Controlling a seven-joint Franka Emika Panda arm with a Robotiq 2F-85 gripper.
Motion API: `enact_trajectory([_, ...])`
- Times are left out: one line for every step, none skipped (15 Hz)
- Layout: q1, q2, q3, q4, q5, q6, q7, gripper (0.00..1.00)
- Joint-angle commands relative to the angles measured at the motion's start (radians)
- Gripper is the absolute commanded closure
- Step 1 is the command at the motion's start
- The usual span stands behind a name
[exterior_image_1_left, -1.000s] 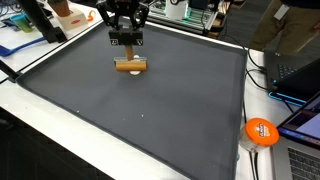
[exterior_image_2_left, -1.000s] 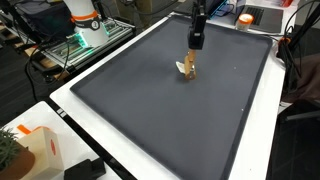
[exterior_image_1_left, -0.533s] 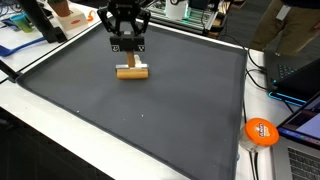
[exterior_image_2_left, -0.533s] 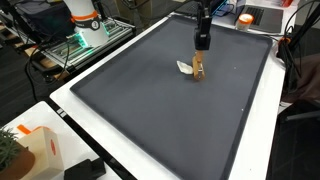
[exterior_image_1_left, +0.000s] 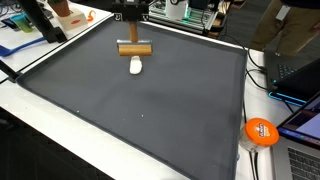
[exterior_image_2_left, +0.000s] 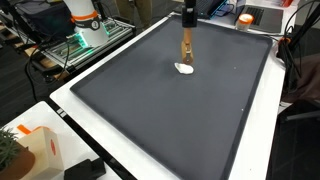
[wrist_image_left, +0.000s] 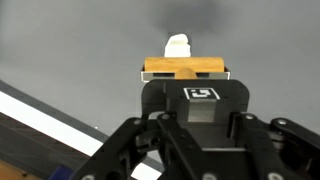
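You have the gripper (exterior_image_1_left: 130, 7) clamped on a wooden hand roller (exterior_image_1_left: 133, 48). Its two dark, flat fingers (wrist_image_left: 183, 71) press on the handle of the roller. The rolling part is a short, round cylinder of wood in a metal frame, and it lies level across the jaws. In the wrist view it (wrist_image_left: 183, 67) spans most of the width of the black finger mount.

A small white piece (exterior_image_1_left: 136, 66) lies on the mat (exterior_image_1_left: 150, 110) just beside the roller. It is rounded and matte, like a pebble or a lump of putty. No clear gap shows between it and the roller in an exterior view. In the wrist view the white piece (wrist_image_left: 178, 44) sits just past the roller's far edge.

The mat is dark grey, flat and finely textured, with thin dark borders. It covers most of the white desk (exterior_image_1_left: 60, 140). Roller and white piece are near the mat's far edge, toward its left corner, in an exterior view.

A clear jar with an orange lid (exterior_image_1_left: 260, 131) rests on the desk beyond the mat's right edge.
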Motion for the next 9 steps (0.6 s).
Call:
enact_trajectory([0.009, 0.014, -0.012, -0.028, 0.007, 0.005, -0.017, 0.78])
enact_trajectory([0.008, 0.018, -0.012, -0.038, -0.003, 0.027, 0.009, 0.78])
enact_trajectory([0.007, 0.01, -0.012, -0.043, 0.006, 0.03, 0.015, 0.78])
enact_trajectory([0.007, -0.011, -0.013, -0.028, 0.001, -0.03, 0.047, 0.78])
enact_trajectory([0.007, -0.028, -0.015, -0.012, -0.012, -0.083, 0.089, 0.78])
enact_trajectory([0.008, -0.039, -0.016, 0.009, -0.014, -0.127, 0.117, 0.78])
enact_trajectory([0.011, -0.049, -0.013, 0.035, -0.006, -0.178, 0.126, 0.78])
enact_trajectory([0.015, -0.056, -0.011, 0.076, -0.003, -0.248, 0.137, 0.78])
enact_trajectory([0.018, -0.058, -0.009, 0.126, 0.008, -0.313, 0.14, 0.78])
